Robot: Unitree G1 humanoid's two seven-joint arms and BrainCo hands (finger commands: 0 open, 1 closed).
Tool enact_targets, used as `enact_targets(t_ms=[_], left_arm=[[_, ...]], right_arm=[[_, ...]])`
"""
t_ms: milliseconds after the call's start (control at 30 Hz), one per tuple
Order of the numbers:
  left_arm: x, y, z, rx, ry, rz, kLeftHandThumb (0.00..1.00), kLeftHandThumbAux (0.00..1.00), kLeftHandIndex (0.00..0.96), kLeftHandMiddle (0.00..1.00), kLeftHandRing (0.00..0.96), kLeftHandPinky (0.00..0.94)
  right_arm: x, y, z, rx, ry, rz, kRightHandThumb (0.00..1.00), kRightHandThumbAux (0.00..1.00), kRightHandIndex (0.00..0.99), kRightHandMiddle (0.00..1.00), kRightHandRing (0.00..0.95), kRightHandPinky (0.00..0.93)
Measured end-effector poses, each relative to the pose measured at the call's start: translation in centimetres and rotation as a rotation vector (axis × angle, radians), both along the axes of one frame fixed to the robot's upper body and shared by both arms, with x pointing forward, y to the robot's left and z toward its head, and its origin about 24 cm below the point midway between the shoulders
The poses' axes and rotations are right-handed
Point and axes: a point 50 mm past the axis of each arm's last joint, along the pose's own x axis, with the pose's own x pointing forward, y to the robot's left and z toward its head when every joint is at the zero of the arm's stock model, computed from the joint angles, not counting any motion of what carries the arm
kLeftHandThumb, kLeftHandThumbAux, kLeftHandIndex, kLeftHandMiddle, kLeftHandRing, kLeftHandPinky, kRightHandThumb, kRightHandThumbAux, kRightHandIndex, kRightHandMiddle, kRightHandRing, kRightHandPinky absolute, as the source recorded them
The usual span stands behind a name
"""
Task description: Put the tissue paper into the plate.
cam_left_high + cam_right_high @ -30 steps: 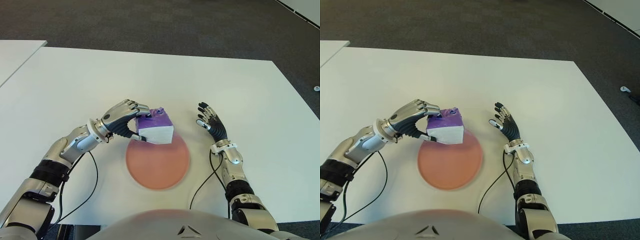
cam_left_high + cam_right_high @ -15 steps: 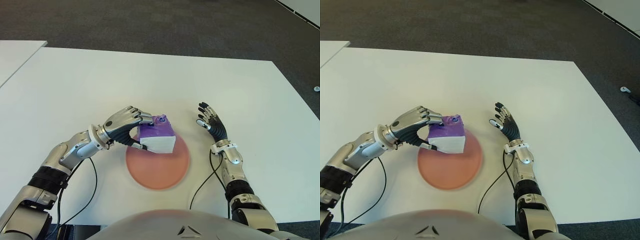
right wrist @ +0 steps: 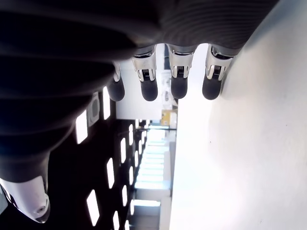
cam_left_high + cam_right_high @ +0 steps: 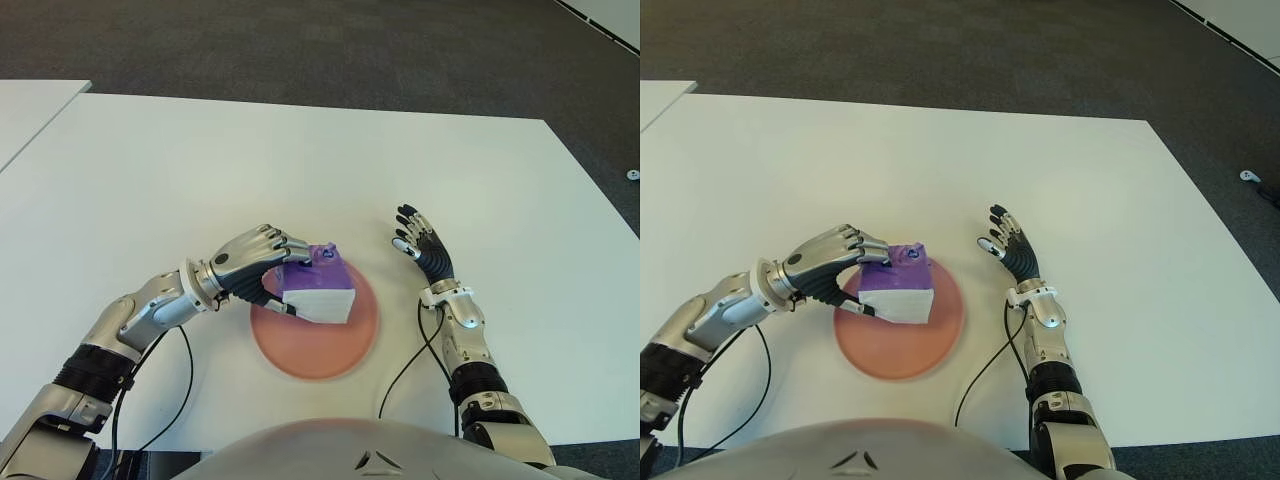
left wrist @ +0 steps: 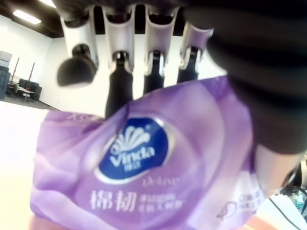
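One left hand [image 4: 250, 268] grips the Vinda tissue pack [image 4: 316, 293] from the left side, centre frame, over the pink plate's [image 4: 345, 350] upper-left part; right hand [image 4: 420, 243] splayed empty, right of it.

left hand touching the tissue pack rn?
Touching. In the left wrist view the left hand has its fingers pressed against the purple tissue pack; the eye views show it curled over the pack above the plate.

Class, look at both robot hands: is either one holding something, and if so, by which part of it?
The left hand holds the purple tissue pack by its top and near side, fingers over the top, above the pink plate. The right hand is open and holds nothing.
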Motion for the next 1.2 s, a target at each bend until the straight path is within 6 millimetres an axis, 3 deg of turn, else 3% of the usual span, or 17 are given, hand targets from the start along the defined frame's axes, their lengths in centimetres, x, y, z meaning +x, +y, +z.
enact_targets(t_ms=[567,767,833,867,900,933,1000,1100,1200], left_arm=[[-2.1,-1.1,0.2,-0.048,0.015,-0.083,0.710,0.703,0.443,0.840,0.819,0.815],[-2.2,-1.4,0.2,-0.057,-0.011,-0.089,0.709,0.702,0.443,0.796,0.779,0.748],[-2.3,-1.6,0.0,-0.054,-0.024,-0.085,0.700,0.702,0.438,0.749,0.722,0.678],[-2.3,-1.7,-0.1,-0.049,-0.029,-0.083,0.529,0.645,0.395,0.630,0.601,0.562],[-2.3,-1.7,-0.2,-0.039,-0.033,-0.080,0.467,0.624,0.380,0.587,0.557,0.520],[-2.3,-1.8,-0.3,-0.024,-0.035,-0.077,0.318,0.561,0.256,0.389,0.356,0.333],[-2.1,-1.7,-0.7,0.035,-0.035,-0.065,0.155,0.487,0.112,0.167,0.146,0.136],[-2.0,-1.6,-0.9,0.125,-0.029,-0.061,0.066,0.439,0.036,0.054,0.047,0.044],[-1.9,-1.4,-0.7,0.198,-0.039,-0.070,0.025,0.398,0.011,0.017,0.015,0.014]], right_arm=[[0.1,-0.1,-0.1,0.005,0.033,-0.026,0.000,0.599,0.000,0.000,0.000,0.000],[0.1,0.0,-0.1,0.004,0.036,-0.029,0.000,0.617,0.000,0.000,0.000,0.000],[0.1,0.0,-0.1,0.005,0.037,-0.030,0.000,0.619,0.000,0.000,0.000,0.000],[0.1,0.0,-0.1,0.005,0.038,-0.030,0.000,0.617,0.000,0.000,0.000,0.000],[0.1,0.0,-0.1,0.006,0.038,-0.030,0.000,0.617,0.000,0.000,0.000,0.000],[0.1,0.0,-0.1,0.006,0.038,-0.029,0.000,0.615,0.000,0.000,0.000,0.000],[0.1,0.0,-0.1,0.006,0.038,-0.028,0.000,0.612,0.000,0.000,0.000,0.000],[0.1,0.0,-0.1,0.006,0.039,-0.028,0.000,0.610,0.000,0.000,0.000,0.000],[0.1,0.0,-0.1,0.006,0.040,-0.028,0.000,0.609,0.000,0.000,0.000,0.000]])
